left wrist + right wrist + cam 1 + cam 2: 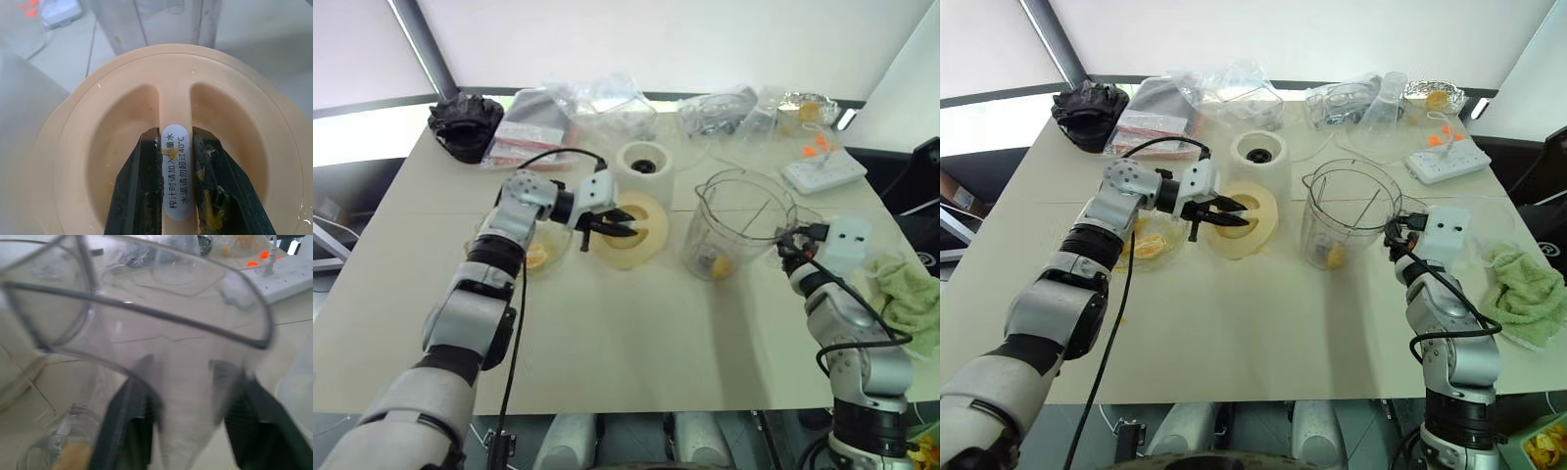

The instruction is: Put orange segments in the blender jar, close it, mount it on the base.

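Note:
The blender jar [744, 220] stands upright at the table's centre right, with orange segments [717, 264] at its bottom. My right gripper [790, 240] reaches in level from the right, and its fingers [129, 421] close on the jar's clear side handle [188, 431]. My left gripper [617, 223] is shut on the middle ridge of the round cream lid [646, 240], which tilts well above the table left of the jar. The fingers [142, 186] press both sides of that ridge. The white base [643, 164] stands behind the lid. More orange segments lie in a small glass bowl [540, 257] under my left forearm.
A white power strip [822, 171] lies at the back right, and a green cloth [906, 294] at the right edge. Clear plastic bags and containers [607, 103] crowd the back edge. A black bundle [465, 122] sits at the back left.

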Action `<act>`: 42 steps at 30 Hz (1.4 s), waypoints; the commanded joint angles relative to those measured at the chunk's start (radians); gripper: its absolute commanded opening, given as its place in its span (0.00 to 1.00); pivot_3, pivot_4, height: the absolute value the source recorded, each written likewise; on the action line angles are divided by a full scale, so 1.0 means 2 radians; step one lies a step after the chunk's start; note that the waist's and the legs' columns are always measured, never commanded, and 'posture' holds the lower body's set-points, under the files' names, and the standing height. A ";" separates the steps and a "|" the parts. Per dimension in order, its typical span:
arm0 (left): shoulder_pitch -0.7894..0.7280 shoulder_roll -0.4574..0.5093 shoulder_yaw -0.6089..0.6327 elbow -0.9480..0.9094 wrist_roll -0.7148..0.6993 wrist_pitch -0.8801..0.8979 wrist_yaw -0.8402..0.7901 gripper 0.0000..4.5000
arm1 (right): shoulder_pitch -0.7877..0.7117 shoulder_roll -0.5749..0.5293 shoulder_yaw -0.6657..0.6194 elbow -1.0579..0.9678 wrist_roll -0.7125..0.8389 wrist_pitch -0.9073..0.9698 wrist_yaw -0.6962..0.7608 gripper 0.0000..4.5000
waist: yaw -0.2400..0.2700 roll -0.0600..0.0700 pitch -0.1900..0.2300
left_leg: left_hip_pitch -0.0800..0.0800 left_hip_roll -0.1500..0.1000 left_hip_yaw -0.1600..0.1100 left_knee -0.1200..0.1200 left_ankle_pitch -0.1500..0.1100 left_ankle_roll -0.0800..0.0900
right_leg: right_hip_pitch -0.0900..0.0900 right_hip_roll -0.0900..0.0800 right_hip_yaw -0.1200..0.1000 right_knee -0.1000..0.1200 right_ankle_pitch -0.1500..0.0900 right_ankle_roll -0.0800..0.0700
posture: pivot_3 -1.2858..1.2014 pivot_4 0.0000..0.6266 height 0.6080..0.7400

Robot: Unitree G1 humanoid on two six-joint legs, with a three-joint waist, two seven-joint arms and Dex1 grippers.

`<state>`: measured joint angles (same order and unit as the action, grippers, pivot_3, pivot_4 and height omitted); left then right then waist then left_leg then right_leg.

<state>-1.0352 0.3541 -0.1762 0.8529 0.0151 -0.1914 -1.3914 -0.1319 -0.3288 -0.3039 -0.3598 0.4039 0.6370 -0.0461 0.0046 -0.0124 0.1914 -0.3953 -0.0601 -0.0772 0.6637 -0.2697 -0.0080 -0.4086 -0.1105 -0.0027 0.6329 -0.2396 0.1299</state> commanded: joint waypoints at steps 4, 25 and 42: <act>-0.022 0.037 0.030 -0.044 -0.033 0.044 0.006 0.06 | -0.003 0.005 0.002 -0.024 -0.004 0.001 0.010 0.22 | 0.000 0.000 0.000 | 0.000 0.000 0.000 0.000 0.000 0.000 | 0.000 0.000 0.000 0.000 0.000 0.000 | 0.52 0.24 1.00; -0.148 0.083 0.045 -0.012 -0.060 0.095 -0.050 0.06 | -0.004 -0.007 0.107 -0.135 -0.012 0.071 0.064 0.22 | -0.010 0.000 0.000 | -0.001 0.000 0.000 0.000 0.000 0.000 | -0.002 0.001 0.000 0.000 0.000 0.000 | 0.52 0.24 1.00; -0.174 0.046 -0.020 -0.130 -0.068 0.279 -0.100 0.06 | -0.004 -0.008 0.170 -0.094 -0.100 0.016 0.083 0.22 | -0.011 0.000 0.000 | -0.002 0.000 0.000 0.000 0.000 0.000 | -0.002 0.002 0.000 0.001 0.000 0.000 | 0.52 0.24 1.00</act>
<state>-1.3597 0.4456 -0.2034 0.6494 -0.1196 0.3492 -1.5817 -0.1317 -0.3462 0.0353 -0.5519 0.2344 0.6871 0.1236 -0.0178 -0.0117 0.1916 -0.3987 -0.0592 -0.0780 0.6640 -0.2696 -0.0082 -0.4130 -0.1064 -0.0024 0.6345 -0.2396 0.1294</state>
